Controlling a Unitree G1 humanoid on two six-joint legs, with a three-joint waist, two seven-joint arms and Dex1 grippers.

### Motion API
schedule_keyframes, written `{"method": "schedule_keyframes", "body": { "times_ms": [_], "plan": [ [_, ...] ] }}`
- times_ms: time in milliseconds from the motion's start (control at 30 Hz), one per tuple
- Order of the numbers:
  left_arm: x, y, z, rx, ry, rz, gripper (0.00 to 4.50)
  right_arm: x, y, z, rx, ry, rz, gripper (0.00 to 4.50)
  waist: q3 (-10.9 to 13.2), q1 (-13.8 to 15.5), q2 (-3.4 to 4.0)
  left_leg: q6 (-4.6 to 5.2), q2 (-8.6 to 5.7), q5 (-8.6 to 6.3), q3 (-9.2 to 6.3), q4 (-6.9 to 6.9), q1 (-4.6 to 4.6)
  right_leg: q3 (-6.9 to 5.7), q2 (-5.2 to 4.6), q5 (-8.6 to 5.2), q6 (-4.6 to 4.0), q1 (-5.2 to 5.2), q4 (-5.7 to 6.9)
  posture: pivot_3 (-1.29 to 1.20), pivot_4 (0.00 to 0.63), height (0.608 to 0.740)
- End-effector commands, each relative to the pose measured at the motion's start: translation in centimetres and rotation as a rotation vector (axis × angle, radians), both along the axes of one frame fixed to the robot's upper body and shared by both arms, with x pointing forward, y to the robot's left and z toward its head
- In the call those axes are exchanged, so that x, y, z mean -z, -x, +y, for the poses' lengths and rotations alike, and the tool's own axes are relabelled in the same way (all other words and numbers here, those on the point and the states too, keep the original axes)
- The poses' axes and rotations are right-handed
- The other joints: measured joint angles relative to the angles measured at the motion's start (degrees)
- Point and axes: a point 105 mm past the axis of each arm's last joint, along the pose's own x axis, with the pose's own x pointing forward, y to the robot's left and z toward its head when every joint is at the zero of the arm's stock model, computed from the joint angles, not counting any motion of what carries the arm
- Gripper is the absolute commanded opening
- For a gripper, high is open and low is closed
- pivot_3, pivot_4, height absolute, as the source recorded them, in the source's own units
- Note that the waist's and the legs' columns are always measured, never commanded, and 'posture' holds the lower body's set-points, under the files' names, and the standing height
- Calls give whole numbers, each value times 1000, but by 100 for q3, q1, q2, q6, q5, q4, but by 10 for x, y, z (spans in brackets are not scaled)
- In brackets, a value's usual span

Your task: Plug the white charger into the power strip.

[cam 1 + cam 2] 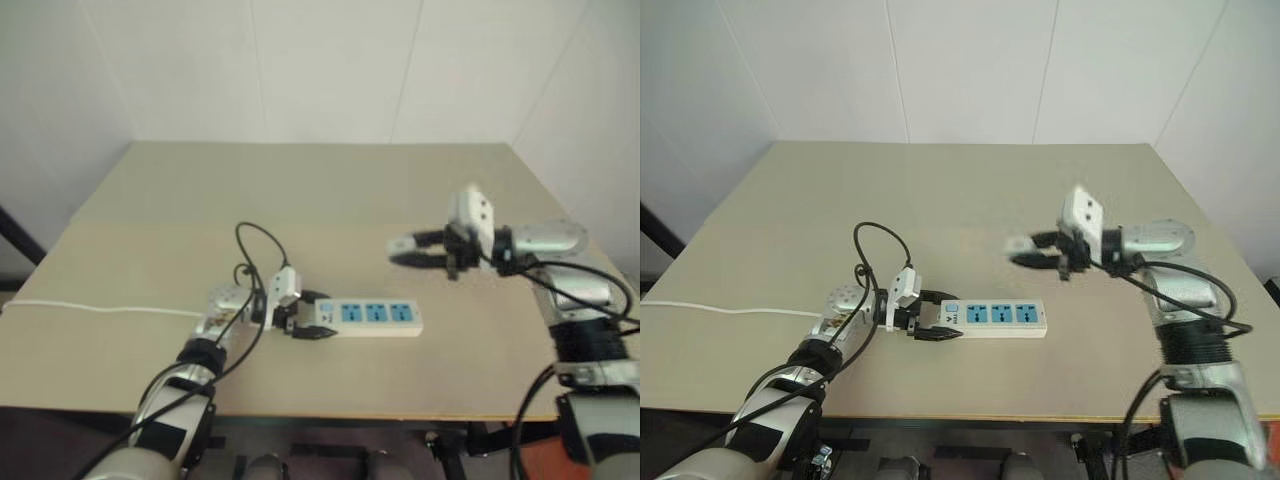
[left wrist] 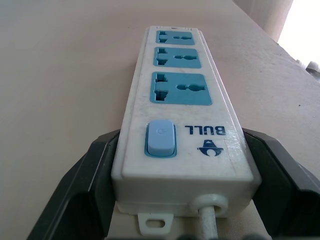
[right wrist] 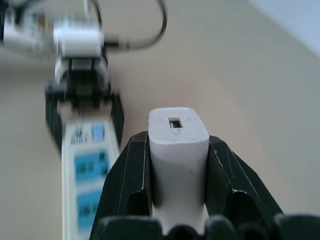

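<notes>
1. Holding the strip is done: the left claw (image 1: 931,318) is clamped on the switch end of the power strip (image 1: 995,317), one black finger on each long side. The strip lies flat on the surface (image 1: 960,190), a little toward 5 o'clock of its middle, its free end pointing toward 3 o'clock.
2. Picking up the plug is done: the right claw (image 3: 177,165) is clenched on the white charger (image 3: 177,145), which stands between the two fingers with its slotted end face toward the wrist camera.
3. The right claw hangs in the air at about 2 o'clock from the strip, well apart from it and above the surface.
4. All three blue sockets (image 2: 180,89) are empty, so the plugging itself is not yet done.
5. Left, as I judge it: bring the charger over a socket, turn its pins downward, line them up and press in. I cannot see the pins from here.
</notes>
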Motion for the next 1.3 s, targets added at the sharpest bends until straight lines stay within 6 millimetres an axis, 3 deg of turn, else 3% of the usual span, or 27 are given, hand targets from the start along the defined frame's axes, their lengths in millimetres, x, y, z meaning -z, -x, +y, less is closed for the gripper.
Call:
{"method": "schedule_keyframes", "body": {
  "times_ms": [33, 267, 600, 1067, 1300],
  "plan": [
    [10, 4, 4, 19, -71, 23, 3287, -7, 9, 24, -9, -201, -17, 1106, 0, 0, -1, 0, 1, 0, -1, 0, -2, -1, 0, 0, 0, -2, 0, 0, 150, 740],
    [8, 4, 7, 25, -81, 16, 3287, 30, 16, 60, -93, -242, 84, 1106, 0, -32, 0, 0, 1, 0, -2, 0, -5, -5, 2, 0, 0, -9, 3, 0, 150, 740],
    [9, 7, 11, 25, -79, 19, 3287, 74, 18, 70, -179, -152, 45, 1106, 0, -60, 0, 0, 2, 0, -2, -3, -6, -5, 4, 0, 1, -10, 2, 0, 150, 740],
    [9, 12, 18, 29, -88, 30, 3287, 81, 2, 59, -122, -149, 35, 1106, 0, -109, 0, 0, 6, 0, -2, -4, -1, -3, 7, -1, 0, -10, 2, 0, 150, 740],
    [9, 12, 20, 23, -94, 29, 3287, 85, 6, 56, -141, -130, 56, 1106, 0, -136, 0, 0, 6, 0, -2, -6, -1, -3, 7, -1, 0, -10, 2, 0, 150, 740]
  ]
}}
